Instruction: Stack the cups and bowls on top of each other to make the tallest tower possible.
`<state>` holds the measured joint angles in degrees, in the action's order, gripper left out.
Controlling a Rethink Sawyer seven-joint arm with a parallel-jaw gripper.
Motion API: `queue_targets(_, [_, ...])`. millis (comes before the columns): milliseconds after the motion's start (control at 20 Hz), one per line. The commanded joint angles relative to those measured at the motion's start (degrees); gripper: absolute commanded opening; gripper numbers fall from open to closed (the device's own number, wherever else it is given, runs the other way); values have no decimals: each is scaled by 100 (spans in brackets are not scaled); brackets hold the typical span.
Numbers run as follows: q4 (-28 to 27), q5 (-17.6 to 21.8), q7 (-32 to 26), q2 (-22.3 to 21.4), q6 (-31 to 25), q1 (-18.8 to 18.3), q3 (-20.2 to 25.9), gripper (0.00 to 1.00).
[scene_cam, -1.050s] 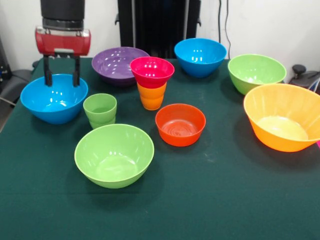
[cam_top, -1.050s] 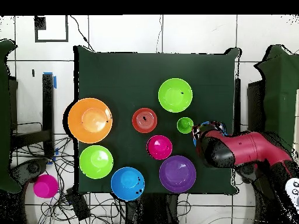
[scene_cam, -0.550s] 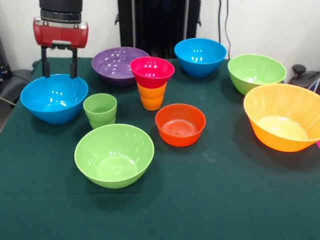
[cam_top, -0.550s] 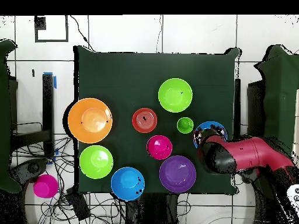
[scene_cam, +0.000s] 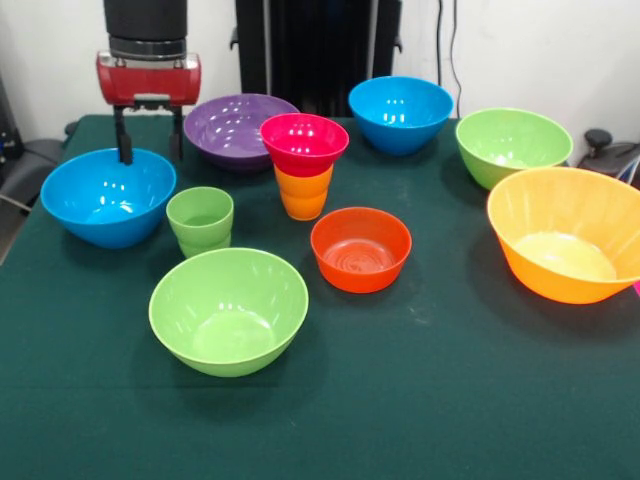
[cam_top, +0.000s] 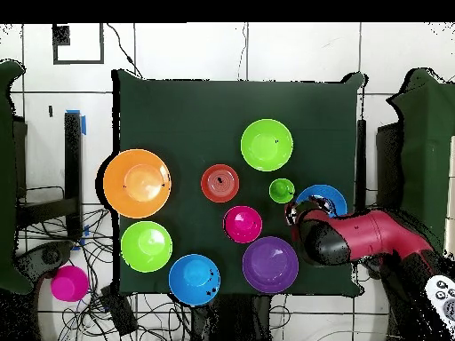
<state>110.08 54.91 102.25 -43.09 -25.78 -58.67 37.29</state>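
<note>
My claw [scene_cam: 149, 152] empty, fingers spread wide, hovering between blue bowl [scene_cam: 108, 196] and purple bowl [scene_cam: 238, 128]; blue one nearer, just below-left.

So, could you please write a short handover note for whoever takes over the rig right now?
Gripper: open, empty, raised behind the left blue bowl, near the purple bowl.
Done: magenta bowl sits on the orange cup.
Left: green cup, orange-red bowl, near green bowl, far blue bowl, far green bowl and large orange bowl all stand alone, unstacked.
</note>
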Motion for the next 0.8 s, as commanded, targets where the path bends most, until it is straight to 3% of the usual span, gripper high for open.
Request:
queue_targets(50, [197,396,-1467,393,-312,150,264,100])
queue_targets(350, [-84,401,-1409,609,-344,184,218,100])
queue_targets(800, [-435,192,-1579,555,-532,132,375,100])
